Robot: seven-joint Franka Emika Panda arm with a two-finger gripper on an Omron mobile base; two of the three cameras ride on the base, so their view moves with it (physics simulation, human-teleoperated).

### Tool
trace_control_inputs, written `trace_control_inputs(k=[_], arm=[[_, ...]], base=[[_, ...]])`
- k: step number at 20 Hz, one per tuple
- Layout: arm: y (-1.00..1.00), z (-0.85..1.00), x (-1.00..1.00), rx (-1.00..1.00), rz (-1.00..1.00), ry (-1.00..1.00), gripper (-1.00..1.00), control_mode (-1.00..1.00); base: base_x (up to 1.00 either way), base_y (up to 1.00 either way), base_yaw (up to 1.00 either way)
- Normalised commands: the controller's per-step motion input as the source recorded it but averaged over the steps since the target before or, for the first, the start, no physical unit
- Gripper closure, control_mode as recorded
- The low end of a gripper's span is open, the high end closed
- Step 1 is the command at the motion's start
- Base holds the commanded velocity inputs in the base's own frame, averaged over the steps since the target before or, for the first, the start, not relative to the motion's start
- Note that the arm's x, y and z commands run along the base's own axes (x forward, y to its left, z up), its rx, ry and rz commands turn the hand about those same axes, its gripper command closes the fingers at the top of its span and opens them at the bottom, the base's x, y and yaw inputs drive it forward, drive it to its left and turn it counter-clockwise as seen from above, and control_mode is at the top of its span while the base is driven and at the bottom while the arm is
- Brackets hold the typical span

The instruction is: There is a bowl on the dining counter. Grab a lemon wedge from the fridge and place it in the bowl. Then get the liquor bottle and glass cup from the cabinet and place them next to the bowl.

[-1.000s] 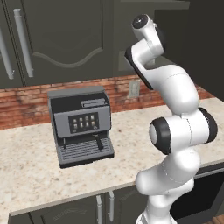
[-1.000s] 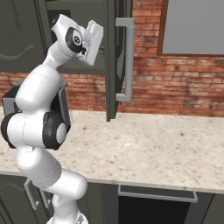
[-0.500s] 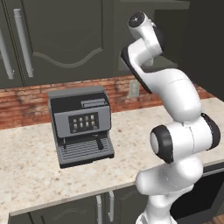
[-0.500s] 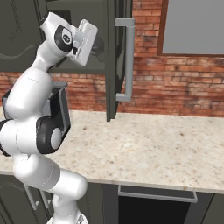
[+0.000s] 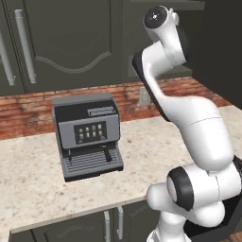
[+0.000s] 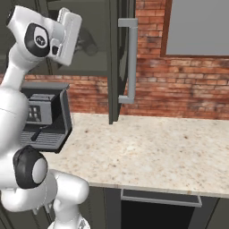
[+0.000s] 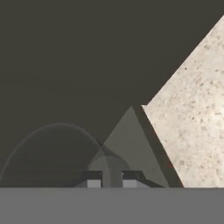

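Pinches with the two-finger gripper (image 7: pixel 111 179) almost fully closed, dark tips close together on a thin wall of what looks like the greyish translucent straight-sided glass cup (image 7: pixel 109 166). Judging by the faint curved outline sweeping off to the side in the hand view, grips it by the rim.

Compared with a second ago, sits further from the open dark grey cabinet door (image 6: pixel 114 62) and its grey bar handle (image 6: pixel 129 62) in the right base view, with the white jointed arm (image 5: pixel 198 123) folded back and up over the base. Leaves the grey boxy coffee machine (image 5: pixel 87 134) and the beige speckled stone wall counter (image 6: pixel 147 147) in the same places in both base views, so points to arm motion, not driving.

Suggests the cup is lifted clear of the cabinet and the retrieval step is nearly done. Calls next for a drive to the dining counter and a gentle set-down beside the bowl. Risks a slip or swing, given so thin a hold on smooth glass.
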Motion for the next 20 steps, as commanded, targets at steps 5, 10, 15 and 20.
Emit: trace_control_inputs(k=[5,10,15,20], arm=[[0.15,0.17,-1.00,0.00,0.06,0.00,1.00,-1.00],[0.16,0.03,-1.00,-0.01,0.15,0.05,1.00,-1.00],[0.19,0.00,-1.00,-0.05,0.20,0.08,1.00,-1.00],[0.19,0.00,-1.00,-0.14,0.23,0.10,1.00,-1.00]], base=[[0.00,0.00,0.00],[0.00,0.00,0.00],[0.00,0.00,0.00],[0.00,0.00,0.00]])
